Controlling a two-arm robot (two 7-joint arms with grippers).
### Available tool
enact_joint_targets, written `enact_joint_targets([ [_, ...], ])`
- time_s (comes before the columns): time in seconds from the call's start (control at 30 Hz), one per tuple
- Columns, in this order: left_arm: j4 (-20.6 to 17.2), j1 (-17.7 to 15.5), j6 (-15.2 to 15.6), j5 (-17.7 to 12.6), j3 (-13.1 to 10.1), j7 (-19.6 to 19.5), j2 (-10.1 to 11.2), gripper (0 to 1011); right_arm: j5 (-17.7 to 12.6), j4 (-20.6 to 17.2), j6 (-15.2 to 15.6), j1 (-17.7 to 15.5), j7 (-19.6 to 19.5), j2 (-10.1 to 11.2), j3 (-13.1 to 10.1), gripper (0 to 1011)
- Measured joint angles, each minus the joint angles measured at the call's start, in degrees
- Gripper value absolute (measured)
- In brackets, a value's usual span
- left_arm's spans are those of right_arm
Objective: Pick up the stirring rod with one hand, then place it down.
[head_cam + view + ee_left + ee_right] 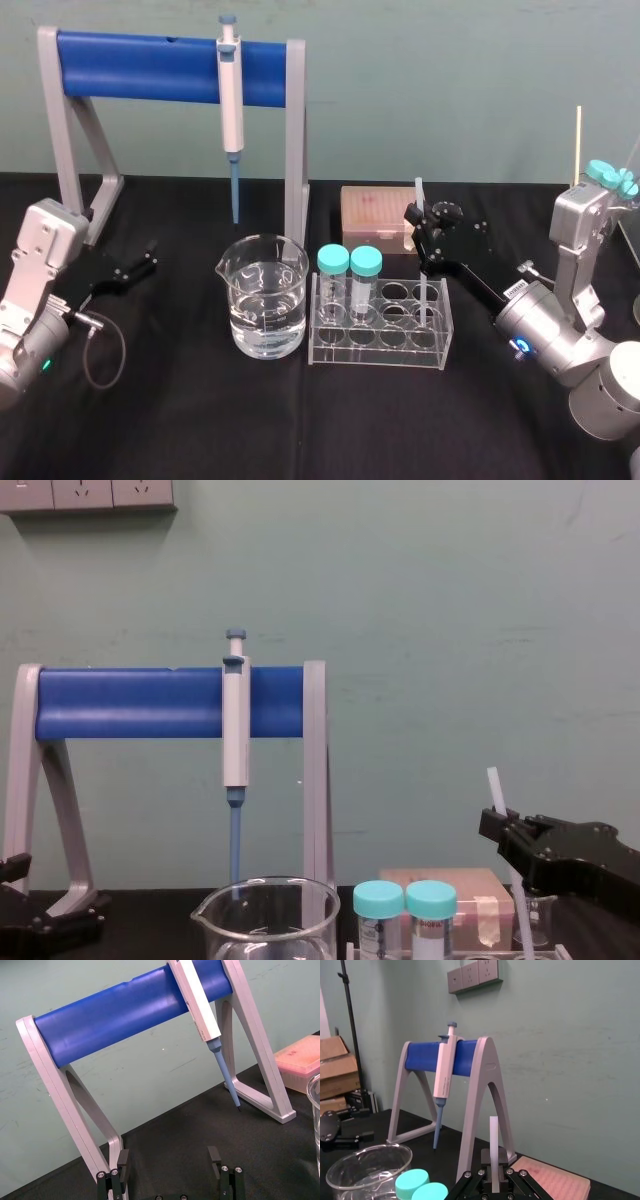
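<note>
**Head view.** The stirring rod [419, 193] stands upright in the right-end hole of the clear tube rack [380, 352] on the black desk [200, 425]. The right pincer [420, 226] is clamped on its upper part, above the rack. Two teal-capped vials [333, 264] occupy the rack's left end, beside a glass beaker [263, 300]. The left pincer [140, 262] rests well apart, near the left foot of the pipette stand [140, 62].

**Left wrist view.** The left pincer [168, 1162] has its fingers [123, 1159] set apart, holding nothing. It faces the stand [115, 1015] and the hanging pipette [200, 1005].

**Right wrist view.** The rod [493, 1140] rises straight between the closed fingers of the right pincer [493, 1176].

**Chest view.** The right pincer [512, 832] grips the rod [495, 788], whose tip projects above it and leans slightly left. The rod's lower length runs down into the rack.
</note>
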State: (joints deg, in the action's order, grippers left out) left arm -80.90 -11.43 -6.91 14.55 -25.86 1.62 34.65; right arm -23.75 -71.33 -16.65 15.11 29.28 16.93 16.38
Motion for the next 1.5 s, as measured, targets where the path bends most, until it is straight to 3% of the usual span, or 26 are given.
enact_joint_targets([
  [0.43,0.0,0.0,0.0,0.0,0.0,0.0,0.0,1000,0.62,0.0,0.13,-0.08,-0.48,0.06,0.1,86],
  [0.83,0.0,0.0,0.0,0.0,0.0,0.0,0.0,1000,0.41,-0.03,0.13,-0.08,-0.41,0.06,0.03,420],
  [0.97,0.0,0.0,0.0,0.0,0.0,0.0,0.0,1000,0.38,-0.05,0.12,-0.08,-0.39,0.06,0.01,589],
  [1.2,0.0,0.0,0.0,0.0,0.0,0.0,0.0,1000,0.36,-0.05,0.12,-0.08,-0.35,0.06,0.01,761],
  [1.33,0.0,0.0,0.0,0.0,0.0,0.0,0.0,1000,0.34,-0.05,0.11,-0.08,-0.33,0.06,0.01,913],
  [1.5,0.0,0.0,0.0,0.0,0.0,0.0,0.0,1000,0.32,-0.05,0.11,-0.08,-0.32,0.06,0.01,1003],
])
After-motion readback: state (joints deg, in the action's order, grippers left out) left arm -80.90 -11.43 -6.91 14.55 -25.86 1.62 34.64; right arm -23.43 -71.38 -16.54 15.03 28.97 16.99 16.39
